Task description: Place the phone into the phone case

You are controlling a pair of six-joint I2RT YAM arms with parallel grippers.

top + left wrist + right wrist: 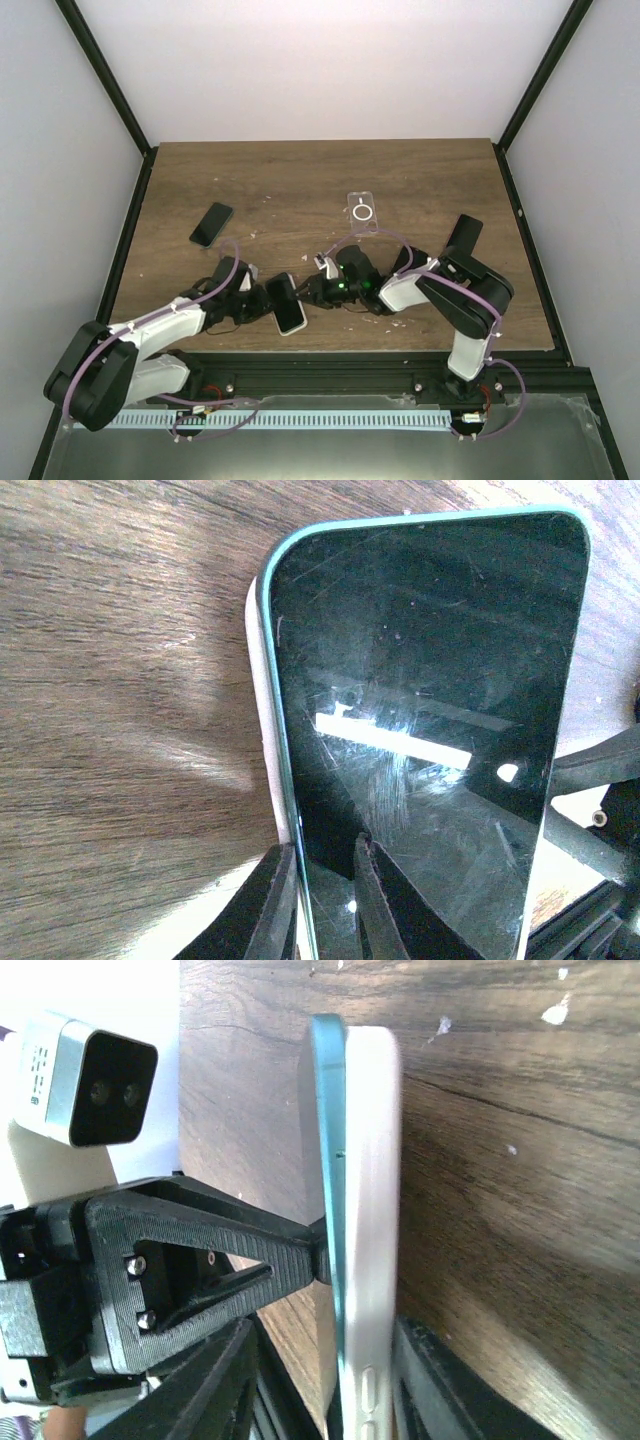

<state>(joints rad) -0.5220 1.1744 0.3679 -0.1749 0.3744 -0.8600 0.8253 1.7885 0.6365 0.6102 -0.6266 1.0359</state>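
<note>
The phone (430, 680) has a teal rim and a black scratched screen. It stands on edge just above the wooden table, pressed against the white phone case (372, 1160), and its teal rim (328, 1110) stands proud of the case's side. My left gripper (325, 850) is shut on the phone and case, one finger on the screen and one on the case's back. My right gripper (325, 1332) straddles the same pair from the other side. Its right finger (440, 1380) touches the case, and the left finger stands off from the screen. In the top view the case (291, 315) hangs between both grippers.
A black phone (211, 223) lies at the left. A clear case with a ring (363, 211) lies in the middle, and a dark phone (463, 236) sits by the right arm. The table's front edge (330, 350) runs just on my side of the grippers. White specks dot the wood.
</note>
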